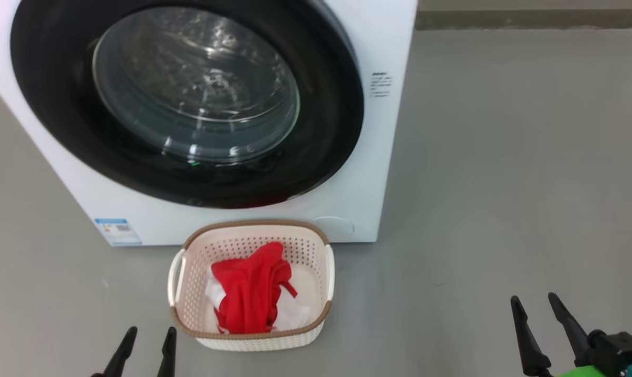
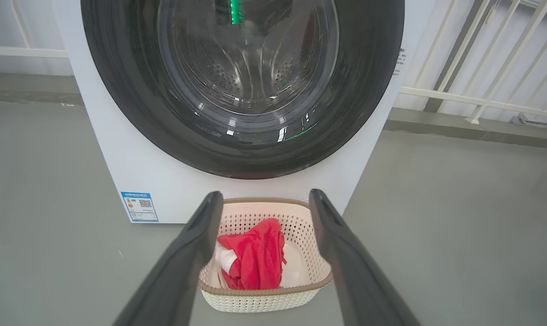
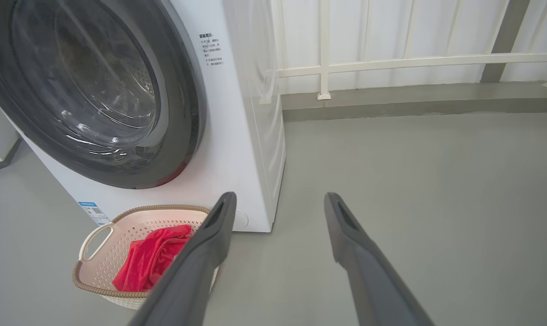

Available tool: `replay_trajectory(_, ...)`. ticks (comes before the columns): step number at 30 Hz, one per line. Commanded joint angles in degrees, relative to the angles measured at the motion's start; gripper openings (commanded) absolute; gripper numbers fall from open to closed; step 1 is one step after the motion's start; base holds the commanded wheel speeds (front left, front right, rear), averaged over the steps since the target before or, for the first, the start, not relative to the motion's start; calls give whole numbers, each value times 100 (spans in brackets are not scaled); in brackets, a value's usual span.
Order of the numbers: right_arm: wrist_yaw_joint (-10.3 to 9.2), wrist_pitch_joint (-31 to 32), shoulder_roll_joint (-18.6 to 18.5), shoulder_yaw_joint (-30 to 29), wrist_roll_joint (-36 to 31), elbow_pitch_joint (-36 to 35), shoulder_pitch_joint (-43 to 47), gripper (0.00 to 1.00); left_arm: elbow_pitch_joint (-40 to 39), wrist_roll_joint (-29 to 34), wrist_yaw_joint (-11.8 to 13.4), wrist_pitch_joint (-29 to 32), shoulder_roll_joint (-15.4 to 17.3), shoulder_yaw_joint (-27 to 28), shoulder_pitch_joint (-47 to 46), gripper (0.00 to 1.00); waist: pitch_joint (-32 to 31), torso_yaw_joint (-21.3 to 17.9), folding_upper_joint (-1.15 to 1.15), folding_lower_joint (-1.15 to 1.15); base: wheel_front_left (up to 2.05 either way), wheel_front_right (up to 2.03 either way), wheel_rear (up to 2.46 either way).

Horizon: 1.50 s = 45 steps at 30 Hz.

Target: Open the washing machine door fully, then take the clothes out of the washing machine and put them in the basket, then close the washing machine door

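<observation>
**Door and machine.** The washing machine door (image 1: 195, 89) lies shut against the front of the washing machine (image 1: 370, 173), its black ring flat to the white panel. In the left wrist view the perforated steel drum behind the glass looks bare.

**Load.** The clothes (image 1: 253, 288), red fabric over white pieces, lie inside the basket (image 1: 253, 224). The basket stands on the floor (image 1: 504, 183) just in front of the machine, below the lower edge of the door, with its handles facing left and right.

**Status (judgement).** With the load in the basket and the door shut, every step of the task appears complete. No further grasp seems required.

**Governing relation.** The door stands ahead of and above both end effectors. The basket lies straight ahead of the left end effector (image 1: 152, 331), whose wrist view frames it between the two fingers. The left arm is the nearer one to the basket. The right end effector (image 1: 532, 297) sits well to the right, beyond the machine's right edge, fingers pointing at bare floor.

**End effector state.** Both have their fingers spread wide apart. Neither grips or touches anything, and both are clear of the basket, the door and the floor.
</observation>
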Motion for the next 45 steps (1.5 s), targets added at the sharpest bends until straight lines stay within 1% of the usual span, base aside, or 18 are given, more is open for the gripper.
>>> replay_trajectory(1, -8, -22, -72, 70, -6, -165, -37, 100, -175, 90, -32, -46, 99, 230, -70, 100, -117, -126, 0, 0, 0, 0, 0)
replay_trajectory(16, -8, -22, -1, -127, 2, -301, 313, 100, -257, 208, -32, -46, 97, 238, 113, 100, -310, -154, 0, 0, 0, 0, 0)
replay_trajectory(34, -8, -22, 65, -190, -25, -330, 365, 100, -451, 120, -32, -46, 72, 243, 157, 100, -304, -151, 0, 0, 0, 0, 0)
replay_trajectory(35, 0, 1, 157, -299, 3, -174, 471, 0, -291, 162, 0, 0, -4, 37, 234, 0, -304, -152, 0, 0, 0, 0, 0)
replay_trajectory(40, 0, 22, 277, -289, 20, 193, 486, 0, 51, 146, 8, 46, -170, -44, 310, 0, -304, -153, 0, 0, 0, 0, 0)
replay_trajectory(43, 0, 78, 275, -295, 197, 189, 441, 0, 52, -36, 7, 96, -178, -23, 277, 0, -301, -155, 0, 2, 0, 0, 0)
replay_trajectory(45, 0, 112, 273, -296, 314, 179, 418, 0, 48, -157, 6, 129, -183, -9, 258, 0, -304, -156, 0, 10, 0, 0, 0)
